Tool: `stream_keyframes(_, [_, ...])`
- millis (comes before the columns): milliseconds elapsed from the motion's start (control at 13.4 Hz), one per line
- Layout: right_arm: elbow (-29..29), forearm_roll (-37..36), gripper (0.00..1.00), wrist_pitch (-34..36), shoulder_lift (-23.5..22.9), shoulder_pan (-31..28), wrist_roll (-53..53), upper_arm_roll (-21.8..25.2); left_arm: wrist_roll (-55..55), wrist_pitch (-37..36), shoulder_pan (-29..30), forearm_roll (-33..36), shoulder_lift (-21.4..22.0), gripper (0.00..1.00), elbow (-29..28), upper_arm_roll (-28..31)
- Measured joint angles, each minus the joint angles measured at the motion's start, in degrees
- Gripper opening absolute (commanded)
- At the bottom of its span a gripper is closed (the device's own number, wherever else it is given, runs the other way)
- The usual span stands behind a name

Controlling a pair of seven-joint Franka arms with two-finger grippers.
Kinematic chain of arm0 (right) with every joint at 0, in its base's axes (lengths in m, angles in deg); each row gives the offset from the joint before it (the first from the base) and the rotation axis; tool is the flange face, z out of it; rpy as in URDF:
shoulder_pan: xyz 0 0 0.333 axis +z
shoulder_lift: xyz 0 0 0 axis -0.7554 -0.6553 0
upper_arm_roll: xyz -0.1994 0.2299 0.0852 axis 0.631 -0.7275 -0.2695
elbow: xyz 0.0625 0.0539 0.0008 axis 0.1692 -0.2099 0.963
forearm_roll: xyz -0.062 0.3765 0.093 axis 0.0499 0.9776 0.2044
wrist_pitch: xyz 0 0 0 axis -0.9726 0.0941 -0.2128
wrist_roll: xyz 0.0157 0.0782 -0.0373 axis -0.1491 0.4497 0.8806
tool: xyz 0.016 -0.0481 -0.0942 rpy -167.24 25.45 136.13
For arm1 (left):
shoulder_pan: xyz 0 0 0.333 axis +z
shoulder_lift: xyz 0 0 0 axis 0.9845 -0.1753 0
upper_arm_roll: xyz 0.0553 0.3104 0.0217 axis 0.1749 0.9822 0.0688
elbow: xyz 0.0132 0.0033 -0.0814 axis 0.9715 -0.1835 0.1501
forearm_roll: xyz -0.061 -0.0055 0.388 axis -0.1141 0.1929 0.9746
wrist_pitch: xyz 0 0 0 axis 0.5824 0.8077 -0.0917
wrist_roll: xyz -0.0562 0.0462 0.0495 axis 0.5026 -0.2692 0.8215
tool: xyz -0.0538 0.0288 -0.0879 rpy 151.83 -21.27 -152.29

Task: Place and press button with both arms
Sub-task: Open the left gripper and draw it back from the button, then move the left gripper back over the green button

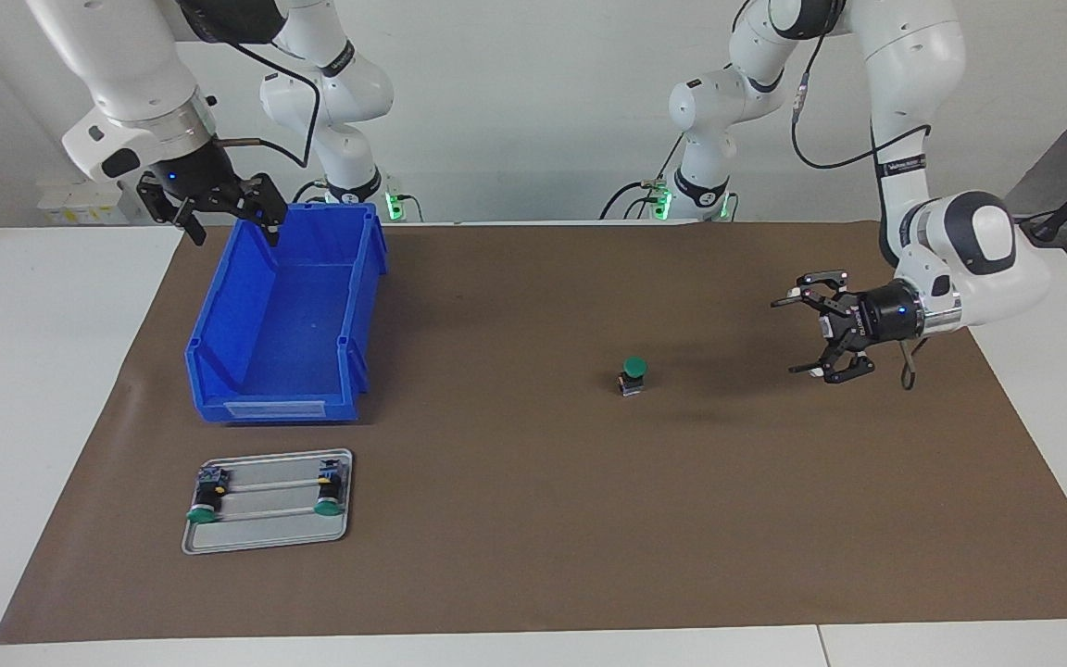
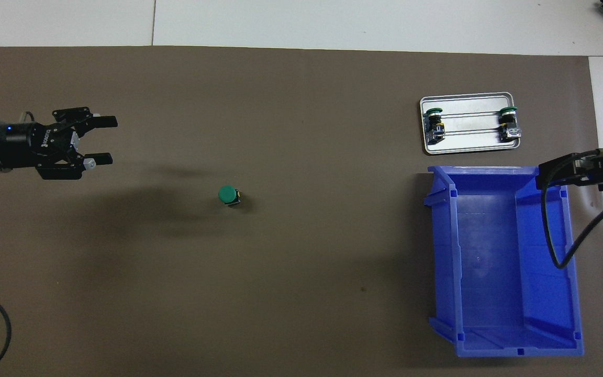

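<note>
Left claw (image 1: 800, 334) hangs open and empty over the brown mat (image 1: 533, 556) toward the left arm's end of the desk (image 1: 33, 371). Right claw (image 1: 223, 220) is open and empty over the tray-side end of the blue bin (image 1: 219, 333). The button (image 1: 632, 375) stands upright on the mat near the middle, apart from both claws. Two more buttons (image 1: 207, 500) (image 1: 329, 494) lie in a metal tray (image 1: 265, 542) near the bin, toward the desk edge farthest from the robots.

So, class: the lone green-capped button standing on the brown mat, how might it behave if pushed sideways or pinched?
The button stands upright with a wide cap over a narrower body, so a sideways push probably tips it. Once on its side, the round cap may let it roll. It looks rigid and small, likely light.
</note>
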Motion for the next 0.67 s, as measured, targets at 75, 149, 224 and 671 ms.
stream_keyframes(75, [0.0,0.0,1.0,0.0,0.0,0.0,0.0,0.0,5.7,1.8,-0.4,4.1,0.6,1.0,3.2,-0.6])
stream_keyframes(149, [0.0,0.0,1.0,0.0,0.0,0.0,0.0,0.0,11.3,4.1,-1.7,8.1,1.8,1.0,6.0,-1.2])
stream_keyframes(224, [0.0,0.0,1.0,0.0,0.0,0.0,0.0,0.0,16.3,5.6,-3.4,11.4,3.1,1.0,7.9,-1.5])
stream_keyframes(671, [0.0,0.0,1.0,0.0,0.0,0.0,0.0,0.0,49.1,13.3,-18.7,38.7,9.7,1.0,10.3,-2.0])
